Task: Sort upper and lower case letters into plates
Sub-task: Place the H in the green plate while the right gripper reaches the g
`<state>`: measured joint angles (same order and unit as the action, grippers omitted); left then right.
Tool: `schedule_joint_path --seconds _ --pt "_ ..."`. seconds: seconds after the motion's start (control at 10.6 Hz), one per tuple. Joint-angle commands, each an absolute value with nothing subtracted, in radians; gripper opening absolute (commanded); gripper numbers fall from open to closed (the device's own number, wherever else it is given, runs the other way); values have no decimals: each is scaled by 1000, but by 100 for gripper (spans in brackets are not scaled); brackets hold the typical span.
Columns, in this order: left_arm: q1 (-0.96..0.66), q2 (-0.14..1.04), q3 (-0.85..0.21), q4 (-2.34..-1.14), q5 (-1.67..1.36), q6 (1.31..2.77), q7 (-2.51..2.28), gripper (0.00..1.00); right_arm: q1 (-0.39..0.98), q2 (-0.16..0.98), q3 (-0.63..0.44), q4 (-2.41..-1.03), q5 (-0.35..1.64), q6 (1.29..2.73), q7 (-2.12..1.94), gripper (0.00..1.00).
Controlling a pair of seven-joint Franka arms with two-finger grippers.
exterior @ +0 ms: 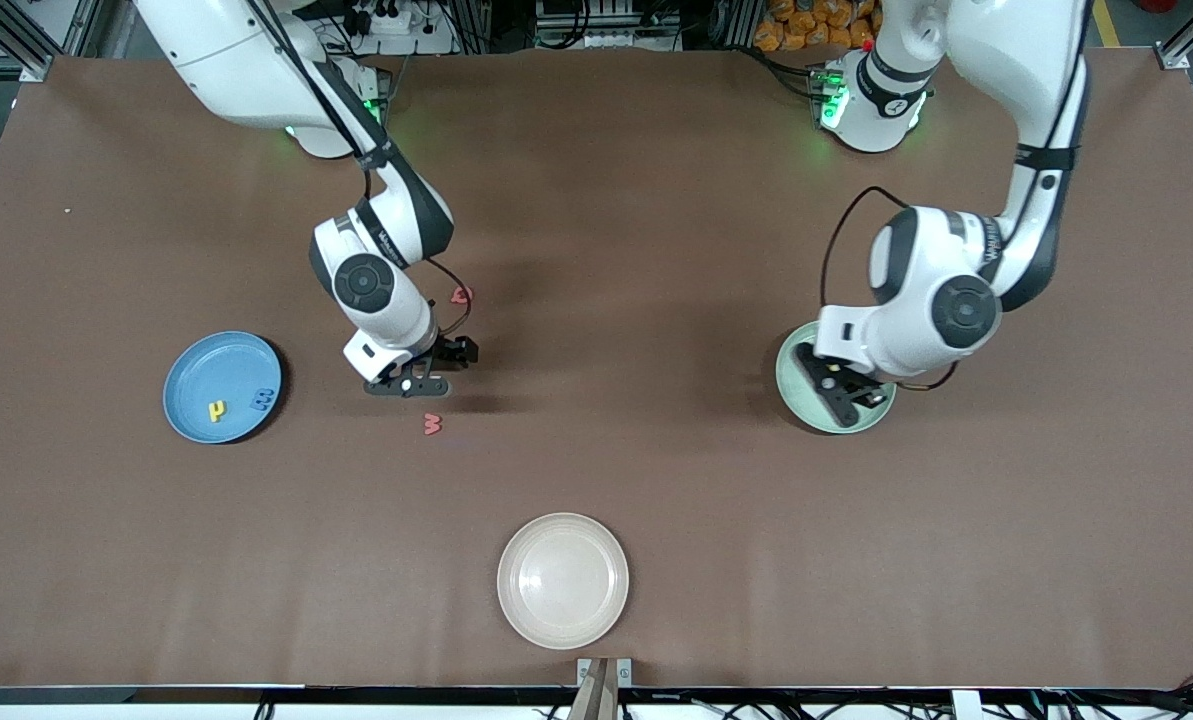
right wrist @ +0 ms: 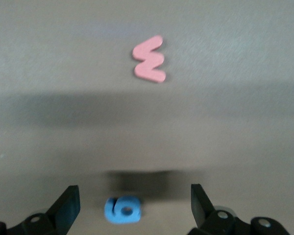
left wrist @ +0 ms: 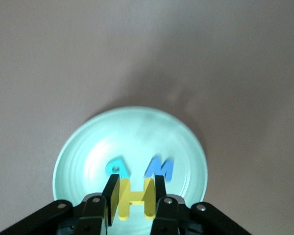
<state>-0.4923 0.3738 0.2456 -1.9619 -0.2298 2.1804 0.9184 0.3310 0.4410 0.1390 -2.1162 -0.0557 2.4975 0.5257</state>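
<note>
Overhead, the left gripper (exterior: pixel 846 392) hangs over the pale mint green round plate (exterior: pixel 794 398); the right gripper (exterior: pixel 418 380) hangs by a red flat letter w (exterior: pixel 432 424). Left wrist: jaws clamp a yellow flat letter H (left wrist: pixel 134 198) above teal (left wrist: pixel 117 169) and blue (left wrist: pixel 159 168) letters. Right wrist: fingers (right wrist: pixel 67 206) spread wide around a small blue letter (right wrist: pixel 122 209).

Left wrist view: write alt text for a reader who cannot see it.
The left gripper holds a yellow letter H between its fingers, over a mint green plate on a brown table. A teal letter and a blue letter M lie in the plate.
</note>
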Motion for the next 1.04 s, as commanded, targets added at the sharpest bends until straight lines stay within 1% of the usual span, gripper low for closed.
schedule_joint_path --seconds 0.0,0.09,0.19,0.28,0.76,0.85,0.95 --pt "-465 365 226 -1996 -287 2186 983 0 328 400 150 -2187 -23 2539 554 100" --pt "-463 367 225 -1997 -290 2186 983 22 334 405 150 -2189 -23 2537 575 100" --pt "-462 371 225 -1997 -291 2186 983 94 354 410 150 -2187 -23 2537 616 100" --pt "-460 377 225 -1997 -291 2186 985 100 363 413 149 -2187 -23 2539 639 100" --pt "-459 380 216 -1982 -311 2186 983 100 385 446 147 -2191 -28 2592 658 100" --pt "-463 383 212 -1977 -383 2186 983 100 385 451 146 -2192 -29 2600 658 100" --pt "-475 417 210 -1941 -455 2186 976 100 385 454 146 -2198 -31 2608 658 100"
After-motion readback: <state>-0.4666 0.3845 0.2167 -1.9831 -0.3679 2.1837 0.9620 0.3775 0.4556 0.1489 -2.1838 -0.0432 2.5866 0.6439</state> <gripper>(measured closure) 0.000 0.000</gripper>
